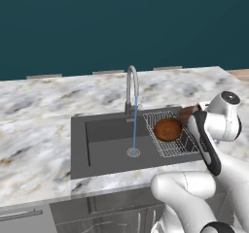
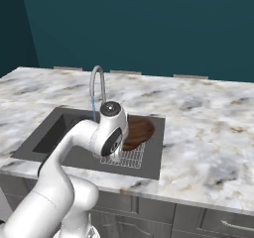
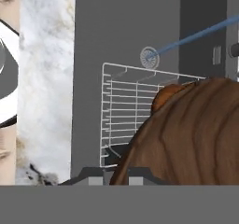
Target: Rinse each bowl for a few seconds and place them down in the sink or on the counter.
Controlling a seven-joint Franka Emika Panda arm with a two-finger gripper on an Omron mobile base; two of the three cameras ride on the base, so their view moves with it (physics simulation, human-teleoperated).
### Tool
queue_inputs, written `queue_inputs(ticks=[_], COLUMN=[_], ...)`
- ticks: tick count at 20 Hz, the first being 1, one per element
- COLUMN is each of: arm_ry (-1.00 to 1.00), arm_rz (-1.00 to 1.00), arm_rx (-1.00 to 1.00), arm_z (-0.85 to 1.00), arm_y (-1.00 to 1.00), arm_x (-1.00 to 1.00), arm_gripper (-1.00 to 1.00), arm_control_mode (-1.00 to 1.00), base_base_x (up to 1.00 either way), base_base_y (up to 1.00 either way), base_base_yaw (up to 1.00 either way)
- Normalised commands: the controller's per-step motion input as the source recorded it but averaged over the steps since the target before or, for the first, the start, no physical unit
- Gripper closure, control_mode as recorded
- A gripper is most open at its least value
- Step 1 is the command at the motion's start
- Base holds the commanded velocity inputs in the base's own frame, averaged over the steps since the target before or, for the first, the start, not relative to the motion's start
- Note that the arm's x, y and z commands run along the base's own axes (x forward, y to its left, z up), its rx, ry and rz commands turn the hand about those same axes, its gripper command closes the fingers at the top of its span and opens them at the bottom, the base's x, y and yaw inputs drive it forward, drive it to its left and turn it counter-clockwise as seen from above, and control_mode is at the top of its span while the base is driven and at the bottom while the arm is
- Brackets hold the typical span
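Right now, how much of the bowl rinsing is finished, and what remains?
Done: the faucet is running, its stream landing on the sink drain.
In hand: the gripper looks shut on one bowl, close before the hand camera, beside the stream and not under it.
Left: rinsing that bowl, setting it down, then the second bowl lying in the wire rack.

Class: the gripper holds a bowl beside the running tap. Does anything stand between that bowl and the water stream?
Nothing visible does. The held bowl is over the wire rack; the second bowl lies in the rack, and open basin separates them from the stream falling to the drain.
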Motion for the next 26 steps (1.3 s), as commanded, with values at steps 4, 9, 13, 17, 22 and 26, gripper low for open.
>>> queue_inputs(ticks=[4, 9, 13, 17, 22, 26], arm_ry=[0.14, 0.02, 0.0, 0.0, 0.0, 0.0], arm_rz=[0.25, 0.18, 0.13, 0.12, 0.12, 0.1], arm_rx=[0.04, -0.02, -0.06, -0.04, -0.02, -0.01], arm_z=[0.0, 0.0, -0.02, -0.06, -0.13, -0.12], arm_y=[0.54, 0.61, 0.56, 0.43, 0.31, 0.29], arm_x=[0.12, 0.09, 0.12, 0.18, 0.28, 0.38], arm_gripper=[1.0, 1.0, 1.0, 1.0, 1.0, 1.0], arm_control_mode=[-1.0, -1.0, -1.0, -1.0, -1.0, -1.0], base_base_x=[0.0, 0.0, 0.0, 0.0, 0.0, 0.0], base_base_y=[0.0, 0.0, 0.0, 0.0, 0.0, 0.0], base_base_yaw=[0.0, 0.0, 0.0, 0.0, 0.0, 0.0])
